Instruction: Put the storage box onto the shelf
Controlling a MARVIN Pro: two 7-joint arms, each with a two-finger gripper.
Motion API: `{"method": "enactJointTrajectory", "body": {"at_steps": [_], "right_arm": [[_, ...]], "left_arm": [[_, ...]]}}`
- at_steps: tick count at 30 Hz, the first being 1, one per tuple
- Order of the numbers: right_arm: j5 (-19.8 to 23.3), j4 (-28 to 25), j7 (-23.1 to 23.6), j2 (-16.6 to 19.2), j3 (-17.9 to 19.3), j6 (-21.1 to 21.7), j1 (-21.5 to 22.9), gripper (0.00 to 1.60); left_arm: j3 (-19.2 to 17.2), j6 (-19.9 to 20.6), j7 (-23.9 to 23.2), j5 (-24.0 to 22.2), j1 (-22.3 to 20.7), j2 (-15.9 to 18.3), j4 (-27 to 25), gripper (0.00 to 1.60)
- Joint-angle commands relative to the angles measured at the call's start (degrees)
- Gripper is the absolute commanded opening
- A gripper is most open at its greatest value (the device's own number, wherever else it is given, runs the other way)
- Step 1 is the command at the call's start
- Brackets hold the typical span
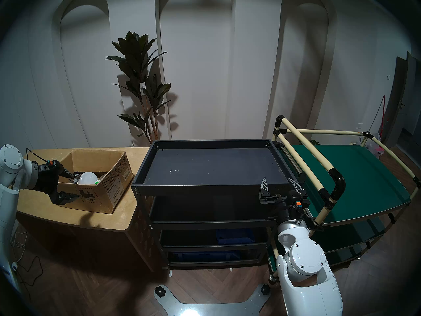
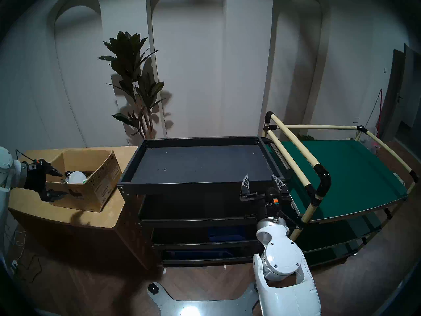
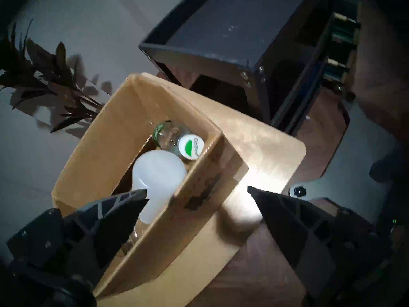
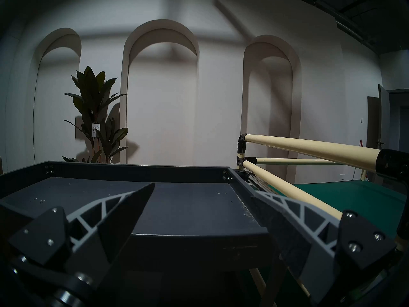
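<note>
Right gripper (image 1: 280, 185) sits nearest, jaws spread wide and empty at the shelf (image 1: 205, 190) front rim. Over at nine o'clock, the left gripper (image 1: 69, 185) straddles the storage box's (image 1: 107, 185) near-left corner, jaws wide. Carton upright on the wooden table (image 1: 123, 217), long axis running ten-to-four.

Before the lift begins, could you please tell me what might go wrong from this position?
1. The left gripper is open astride one wall of the storage box; a one-wall pinch may tilt the carton or buckle the cardboard.
2. The loose bulb and bottle inside could roll.
3. The shelf rim could catch the box's bottom.
</note>
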Motion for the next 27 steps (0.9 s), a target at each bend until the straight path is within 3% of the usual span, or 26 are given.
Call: {"method": "enactJointTrajectory", "body": {"at_steps": [1,7,17,27], "right_arm": [[0.0,-1.2,-0.1,-0.1,0.0,-0.4,0.4,1.60],[0.0,-1.2,-0.1,-0.1,0.0,-0.4,0.4,1.60],[0.0,-1.3,-0.1,-0.1,0.0,-0.4,0.4,1.60],[0.0,-1.3,-0.1,-0.1,0.0,-0.4,0.4,1.60]], "left_arm": [[2.6,-6.6,-2.9,5.9,-1.1,7.7,0.8,1.60],[5.0,-12.2,-3.3,10.5,-4.0,9.1,1.9,1.60],[12.7,-21.8,-2.8,14.2,-8.4,15.4,3.3,1.60],[19.6,-25.4,2.2,13.6,-15.7,14.3,5.7,1.60]]}}
